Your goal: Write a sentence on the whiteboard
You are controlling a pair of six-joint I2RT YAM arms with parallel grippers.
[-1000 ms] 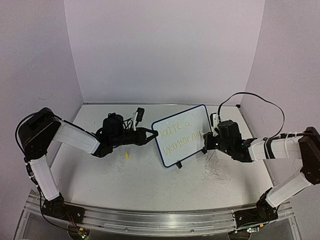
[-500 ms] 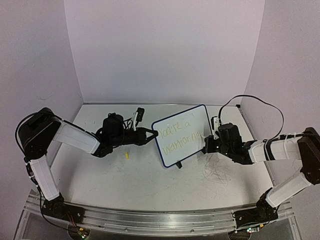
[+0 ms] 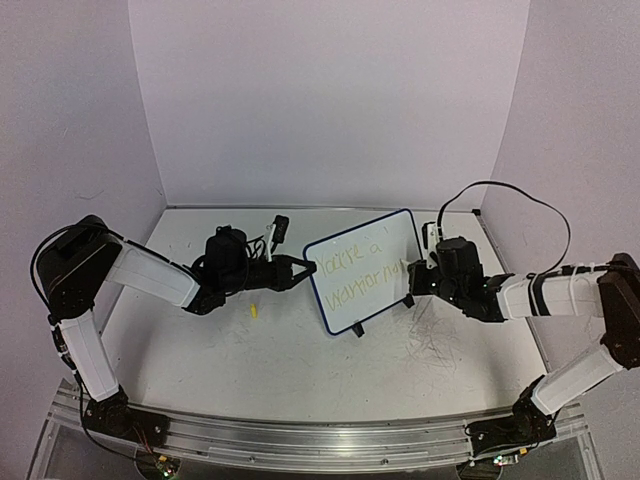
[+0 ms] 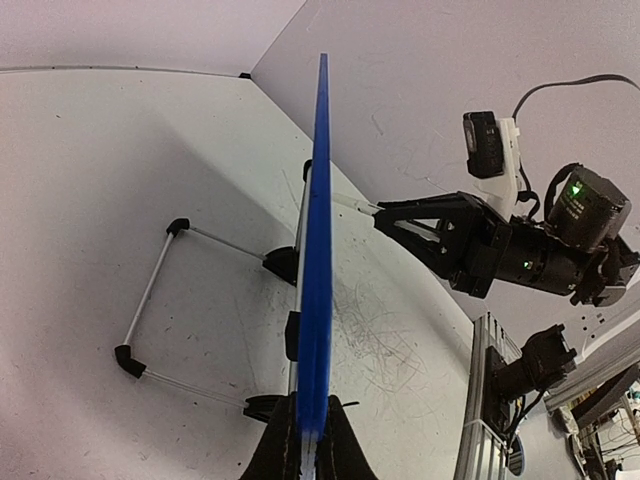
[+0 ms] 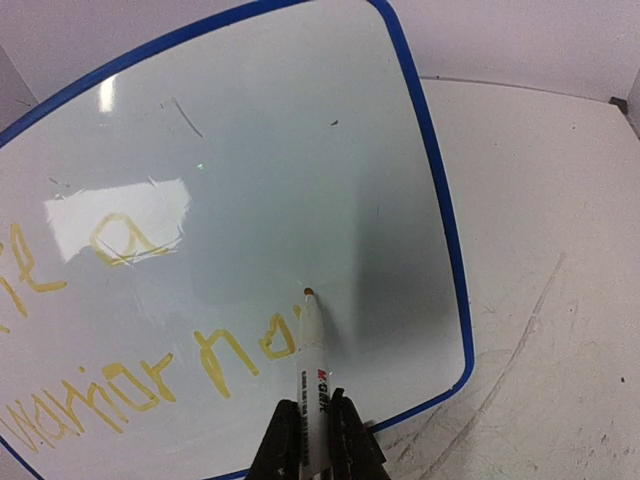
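— Blue rim of the whiteboard: why have you got your left gripper on it?

— Noted: its jaws are pinched together on the board's left-hand edge. The board stands tilted on its feet around the middle of the worktop, a little right of centre. It looks light, so I judge you are bracing it so the marker's push cannot slide or tip it.

— And your right gripper?

— Clamped on the marker, low on the barrel, tip aimed at the writing face. The tip sits just past the last letters of the sentence, second line, toward the board's right edge. Whether it touches the surface, I cannot tell.

— How far along are you?

— There are two lines of pale yellow writing, and the second stops short with bare board to its right. My judgement is that you are mid-word.

— Anything else to log?

— A small yellow piece, possibly the cap, lies on the worktop near your left gripper, apart from the board. Scribbles mark the worktop beside your right arm. Watch the rim, because a long stroke could run off it.
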